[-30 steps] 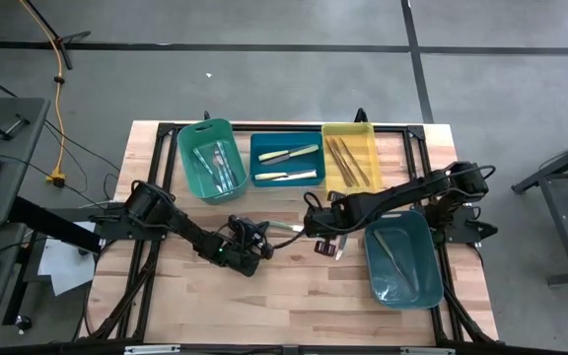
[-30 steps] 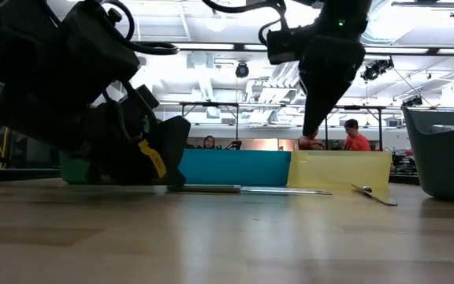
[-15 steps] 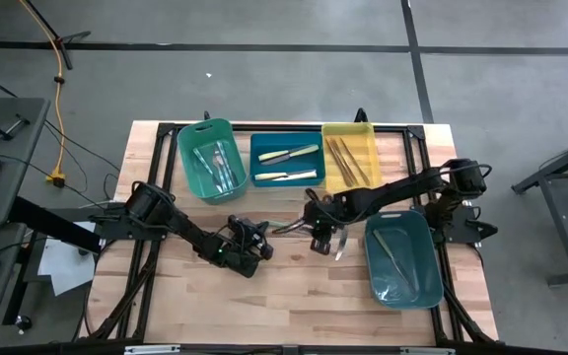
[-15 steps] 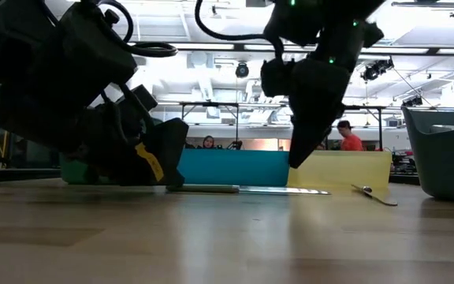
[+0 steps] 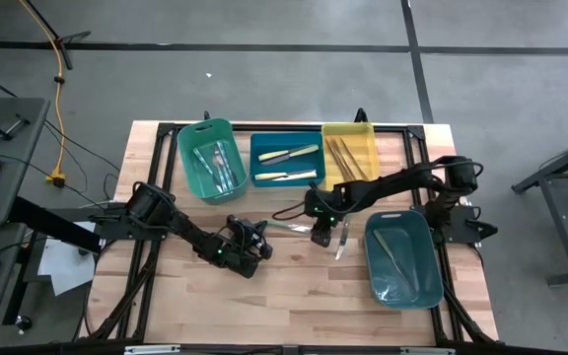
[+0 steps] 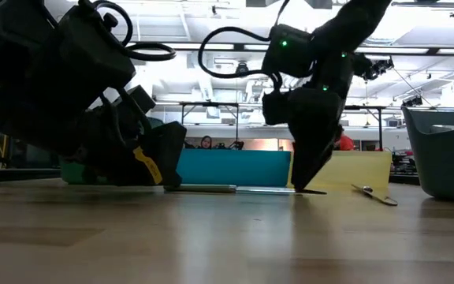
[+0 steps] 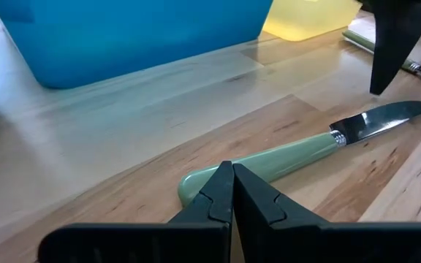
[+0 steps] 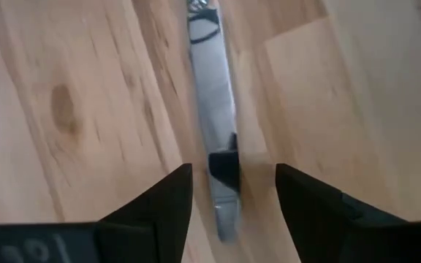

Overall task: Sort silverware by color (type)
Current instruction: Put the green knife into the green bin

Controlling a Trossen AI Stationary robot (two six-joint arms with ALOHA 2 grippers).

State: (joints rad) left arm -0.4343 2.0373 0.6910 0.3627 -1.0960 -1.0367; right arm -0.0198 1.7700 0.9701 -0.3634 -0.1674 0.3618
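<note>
The green-handled knife [image 7: 283, 155] lies flat on the wooden table [image 5: 294, 286], in front of the blue bin [image 5: 286, 161]. Right gripper [image 8: 232, 191] is down over the blade, fingers spread wide on either side, not clamping it. Left gripper [image 7: 226, 191] sits at the handle's end, fingers pressed together, holding nothing. Another utensil [image 6: 374, 194] lies nearby.

4 bins [image 5: 210, 158] on wooden table [image 5: 294, 286]; people [image 6: 206, 142] behind.

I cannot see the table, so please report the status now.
Right gripper open, straddling green-handled knife blade. Left gripper shut at its handle end. Nothing blocking.
</note>
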